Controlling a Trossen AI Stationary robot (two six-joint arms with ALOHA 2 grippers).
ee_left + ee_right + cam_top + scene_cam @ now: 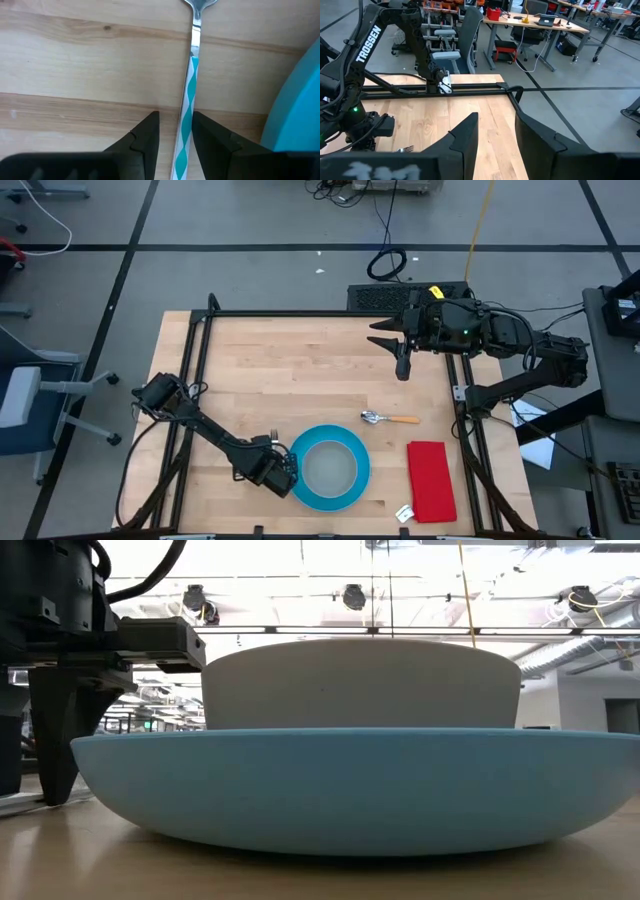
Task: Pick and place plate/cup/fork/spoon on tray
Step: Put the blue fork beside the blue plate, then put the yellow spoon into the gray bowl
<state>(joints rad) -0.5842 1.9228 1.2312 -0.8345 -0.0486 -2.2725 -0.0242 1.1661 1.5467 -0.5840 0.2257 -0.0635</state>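
The bright-blue plate (330, 468) lies on the wooden table near its front edge. The pale-grey cup (360, 685) stands in it. The fork (189, 95), with a silvery neck and a teal-and-white striped handle, lies flat on the table just left of the plate. My left gripper (176, 131) is low over the fork and open. One finger stands on each side of the fork's handle, and the gripper also shows in the high view (277, 467). The spoon (390, 418) with its orange handle lies right of centre. My right gripper (402, 358) hangs open and empty over the far right of the table.
A red rectangular cloth (432, 480) lies at the front right, with a small white object (404, 513) beside it. The plate's rim (295, 110) is close beside my left gripper. A black frame (300, 314) edges the table. Bare wood lies between the plate and the far edge.
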